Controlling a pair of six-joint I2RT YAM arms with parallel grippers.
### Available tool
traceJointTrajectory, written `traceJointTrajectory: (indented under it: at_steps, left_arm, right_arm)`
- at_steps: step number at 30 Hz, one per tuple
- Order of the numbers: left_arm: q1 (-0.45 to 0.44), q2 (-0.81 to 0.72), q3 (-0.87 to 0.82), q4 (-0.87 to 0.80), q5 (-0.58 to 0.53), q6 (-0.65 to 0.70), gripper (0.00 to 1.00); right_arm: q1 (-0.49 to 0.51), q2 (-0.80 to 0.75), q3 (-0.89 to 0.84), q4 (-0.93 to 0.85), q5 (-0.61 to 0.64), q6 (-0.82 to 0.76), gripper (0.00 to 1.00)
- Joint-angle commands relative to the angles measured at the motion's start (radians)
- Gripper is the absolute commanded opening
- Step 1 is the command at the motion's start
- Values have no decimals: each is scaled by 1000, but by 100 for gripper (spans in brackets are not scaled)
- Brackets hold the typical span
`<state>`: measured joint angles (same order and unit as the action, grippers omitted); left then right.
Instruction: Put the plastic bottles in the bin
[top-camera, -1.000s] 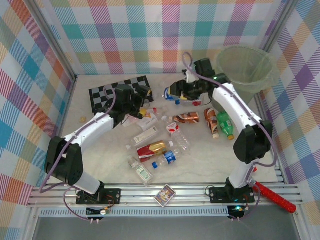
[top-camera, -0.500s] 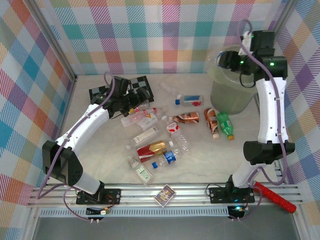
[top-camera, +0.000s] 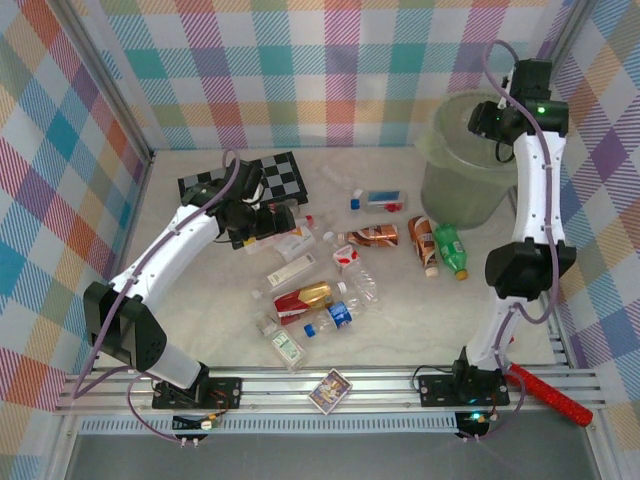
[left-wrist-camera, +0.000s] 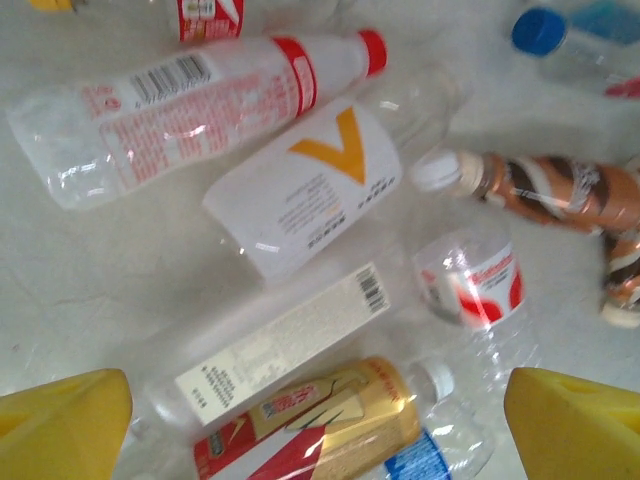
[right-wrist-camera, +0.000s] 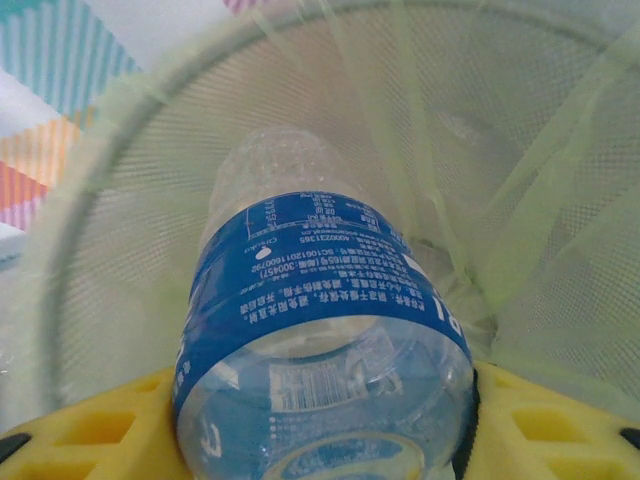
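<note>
While the right claw (top-camera: 487, 118) hangs over the mouth of the bin (top-camera: 450, 190), which stands at the bench's (top-camera: 400, 320) 2 o'clock corner, it pinches a clear blue-labelled bottle (right-wrist-camera: 320, 300) between its yellow pads (right-wrist-camera: 90, 440). In the right wrist view the bottle's far end points into the bin's pale-green mesh wall (right-wrist-camera: 130, 250) and thin liner bag (right-wrist-camera: 450, 150). The left claw (top-camera: 275, 222) is spread wide and holds nothing, hovering at about 10 o'clock from the bench's middle, just beside the chequered board (top-camera: 255, 178). Beneath its parted fingers (left-wrist-camera: 70, 420) lie several plastic bottles (top-camera: 315, 295). One is a red-capped bottle (left-wrist-camera: 190, 95) at 11 o'clock, and a white-labelled one with an orange V (left-wrist-camera: 305, 190) lies at the centre. A brown bottle (left-wrist-camera: 560, 190) is at 3 o'clock, and a gold-and-red one (left-wrist-camera: 320, 415) is at 6 o'clock. More bottles are scattered across the bench's middle. A green bottle (top-camera: 450, 247) and a brown-labelled one (top-camera: 423, 240) lie at the bin's 6 o'clock foot. A small card box (top-camera: 331, 389) rests at the bench's 6 o'clock edge.
</note>
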<state>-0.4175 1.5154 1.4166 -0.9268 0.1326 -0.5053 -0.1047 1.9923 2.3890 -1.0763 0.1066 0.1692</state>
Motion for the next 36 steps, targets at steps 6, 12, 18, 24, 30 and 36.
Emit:
traceJointTrajectory:
  at_steps: [6, 12, 18, 24, 30, 36]
  left_arm:
    - [-3, -33, -65, 19, -63, -12, 91]
    - [14, -50, -151, 111, -39, -68, 89]
    - [49, -88, -196, 146, -62, -45, 88]
    - [78, -60, -170, 134, -59, 52, 90]
    - [98, 2, -115, 148, -107, 209, 94]
    - [119, 104, -63, 204, -209, 386, 91]
  right_arm:
    - [-5, 128, 46, -14, 31, -45, 49]
    - [-9, 181, 13, -19, -14, -53, 52]
    - [-29, 210, 13, -31, -64, -43, 68]
    - [-35, 209, 16, -42, -78, -58, 85]
    - [-43, 221, 119, -105, -97, -63, 90]
    - [-52, 106, 95, -124, -135, -28, 92]
